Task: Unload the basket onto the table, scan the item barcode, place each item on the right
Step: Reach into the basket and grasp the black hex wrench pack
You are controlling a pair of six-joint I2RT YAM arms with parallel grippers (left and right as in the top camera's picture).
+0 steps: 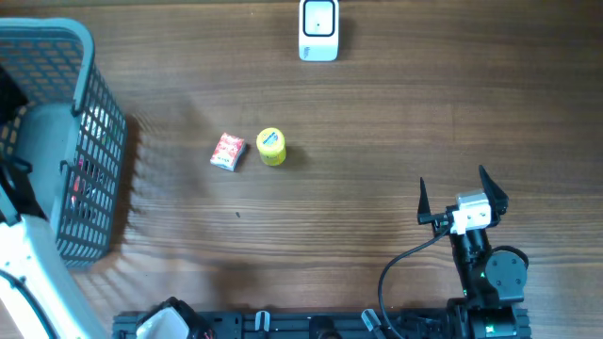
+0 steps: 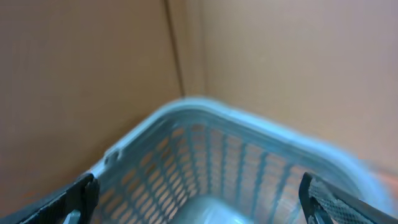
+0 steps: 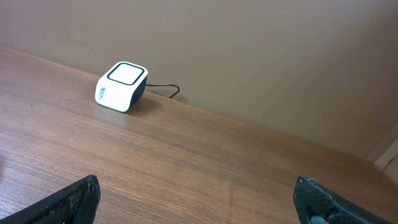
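A red and white packet point(image 1: 227, 151) and a small yellow round item point(image 1: 270, 146) lie side by side on the wooden table, left of the middle. The white barcode scanner point(image 1: 318, 28) stands at the far edge; the right wrist view shows the scanner point(image 3: 122, 86) ahead and to the left. My right gripper point(image 1: 454, 184) is open and empty near the front right, far from both items, and its jaws point(image 3: 199, 199) stand wide over bare wood. My left gripper point(image 2: 198, 196) is open and empty, hanging over the blue-grey basket point(image 2: 199, 109).
The mesh basket point(image 1: 89, 122) stands at the table's left edge, with something red showing through its wall. The scanner's cable point(image 3: 171, 92) runs off behind it. A black rail point(image 1: 311, 325) lines the front edge.
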